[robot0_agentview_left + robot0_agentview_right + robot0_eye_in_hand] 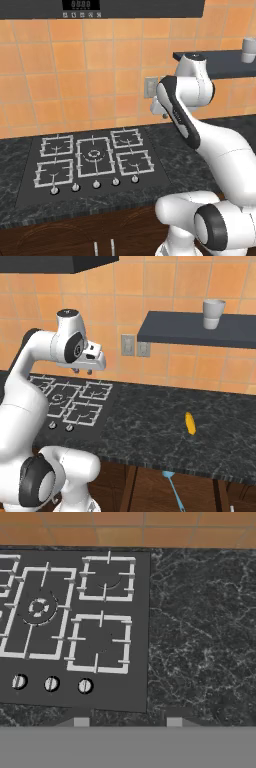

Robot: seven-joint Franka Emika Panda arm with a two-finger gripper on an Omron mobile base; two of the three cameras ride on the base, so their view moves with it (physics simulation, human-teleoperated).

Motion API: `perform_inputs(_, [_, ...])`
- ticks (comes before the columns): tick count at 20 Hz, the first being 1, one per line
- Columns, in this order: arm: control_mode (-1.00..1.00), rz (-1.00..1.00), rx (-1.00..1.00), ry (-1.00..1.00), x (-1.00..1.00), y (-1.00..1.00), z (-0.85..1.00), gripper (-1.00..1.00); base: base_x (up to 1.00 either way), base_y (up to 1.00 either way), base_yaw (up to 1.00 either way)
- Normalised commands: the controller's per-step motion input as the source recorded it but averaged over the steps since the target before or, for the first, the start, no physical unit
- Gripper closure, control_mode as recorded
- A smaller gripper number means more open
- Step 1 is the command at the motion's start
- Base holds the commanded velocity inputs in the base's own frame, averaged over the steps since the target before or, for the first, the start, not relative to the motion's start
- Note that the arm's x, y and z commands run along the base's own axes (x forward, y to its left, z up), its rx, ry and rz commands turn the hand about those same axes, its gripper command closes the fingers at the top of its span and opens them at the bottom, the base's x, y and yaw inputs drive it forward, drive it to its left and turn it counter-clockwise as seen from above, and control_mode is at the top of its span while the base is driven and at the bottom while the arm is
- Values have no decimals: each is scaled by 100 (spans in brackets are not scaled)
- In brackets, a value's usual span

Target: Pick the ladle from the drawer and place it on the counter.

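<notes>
- The gripper [83, 371] hangs in the air above the black marbled counter [150, 421], just past the right edge of the gas hob [70, 401], with its two short fingertips pointing down.
- The jaws are wide open, and nothing sits between them.
- In the hand view, the two fingertips show as small grey tips at the bottom, one [80, 722] over the hob's front edge and the other over bare stone.
- The ladle [174, 488] lies below the counter's front edge, in the open drawer; its thin teal-blue handle runs towards the bottom of the right base view, with the bowl end nearest the counter.
- The ladle is well apart from the gripper, lower and off to the right.
- A thick yellow stick-shaped object [190, 423] rests on the counter, to the right of the hob and almost directly above the ladle in the right base view.
- A dark wall shelf [195, 328] hangs on the orange tiled wall and carries a pale grey cup [213, 313].
- Two wall sockets [136, 346] sit on the tiles just left of the shelf.
- Five round knobs [95, 184] line the front of the hob.
</notes>
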Motion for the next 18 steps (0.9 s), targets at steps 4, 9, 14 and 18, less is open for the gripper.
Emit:
perform_inputs(4, [-100, -4, 0, -2, -38, -21, 0, -100, 0, 0, 0])
perform_inputs(9, [-100, -9, 6, -1, -86, -99, -7, -100, 0, 0, 0])
perform_inputs(14, [-100, -10, 3, 1, -72, -100, -30, -100, 0, 0, 0])
perform_inputs(18, [-100, -8, 0, 1, -71, -100, -49, -100, 0, 0, 0])
